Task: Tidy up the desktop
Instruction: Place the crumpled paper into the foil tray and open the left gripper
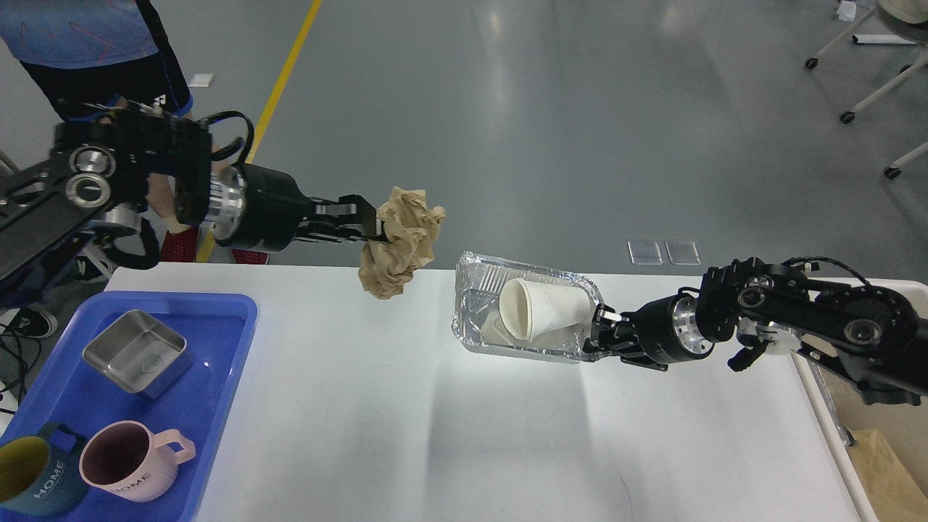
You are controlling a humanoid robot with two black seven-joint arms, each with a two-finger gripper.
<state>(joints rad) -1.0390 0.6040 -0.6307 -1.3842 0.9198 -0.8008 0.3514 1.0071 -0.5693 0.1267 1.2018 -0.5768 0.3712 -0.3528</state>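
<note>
The white desktop [449, 435] fills the lower view. My left gripper [371, 223] is shut on a crumpled brown paper ball [402, 243] and holds it in the air above the desktop's far edge. My right gripper [600, 330] is shut on the right rim of a foil tray [475, 290], which is tilted up off the desktop. A white paper cup [544, 308] lies on its side in the tray, with another white cup partly hidden under it.
A blue plastic tray [217, 341] at the left holds a steel box [138, 351], a pink mug [134, 460] and a dark teal mug [32, 478]. A cream bin [881, 449] with brown paper stands past the right edge. A person [94, 43] stands at far left.
</note>
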